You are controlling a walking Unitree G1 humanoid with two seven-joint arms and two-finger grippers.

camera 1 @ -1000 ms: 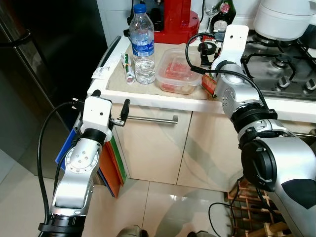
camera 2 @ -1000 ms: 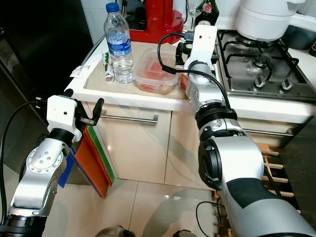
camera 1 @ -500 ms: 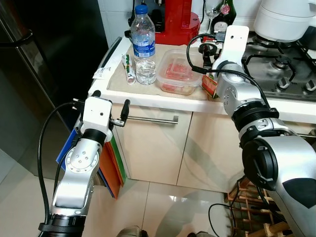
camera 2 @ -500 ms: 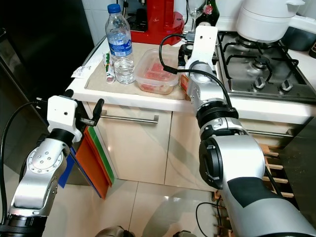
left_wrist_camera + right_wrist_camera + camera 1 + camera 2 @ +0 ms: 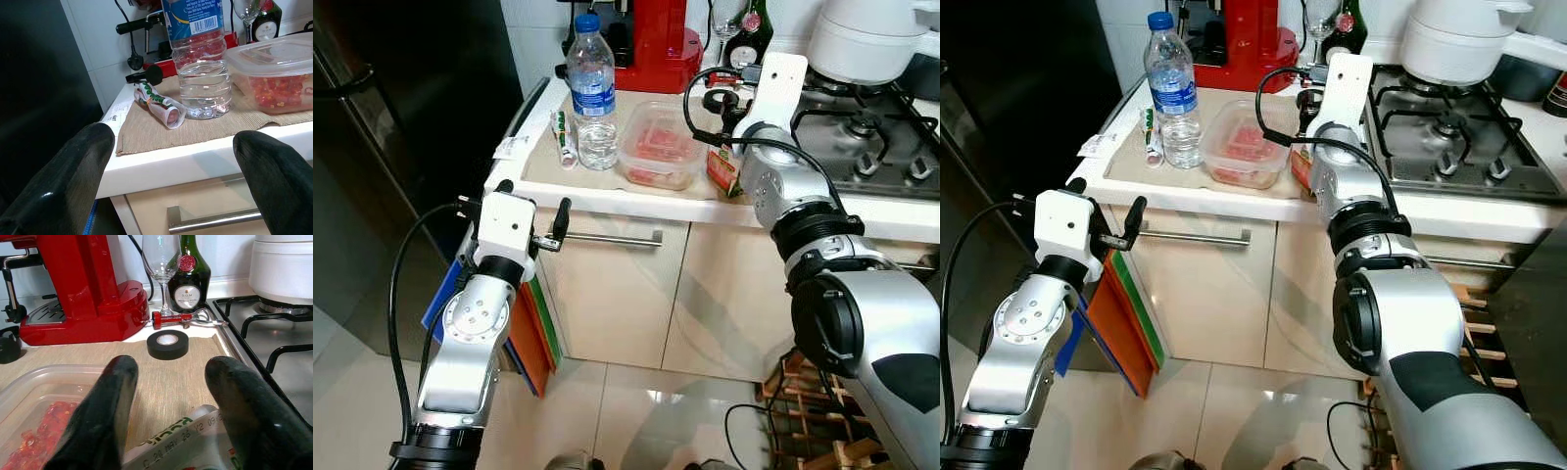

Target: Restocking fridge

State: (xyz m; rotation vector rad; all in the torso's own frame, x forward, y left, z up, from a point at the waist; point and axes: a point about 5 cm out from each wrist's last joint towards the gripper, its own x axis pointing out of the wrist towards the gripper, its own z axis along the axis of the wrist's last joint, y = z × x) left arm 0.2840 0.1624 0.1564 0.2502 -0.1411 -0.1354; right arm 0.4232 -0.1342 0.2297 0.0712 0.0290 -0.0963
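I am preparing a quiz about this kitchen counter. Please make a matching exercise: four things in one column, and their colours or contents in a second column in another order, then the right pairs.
Things:
1. water bottle
2. food container
3. tape roll
4. coffee machine

Descriptions:
A. red body
B. black ring
C. blue cap
D. clear, red pieces inside

Pairs: 1-C, 2-D, 3-B, 4-A

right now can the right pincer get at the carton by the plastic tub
Probably yes. The right pincer is open and poised just above the carton, one finger to each side of its top edge, with nothing between them. The plastic tub sits close beside it.
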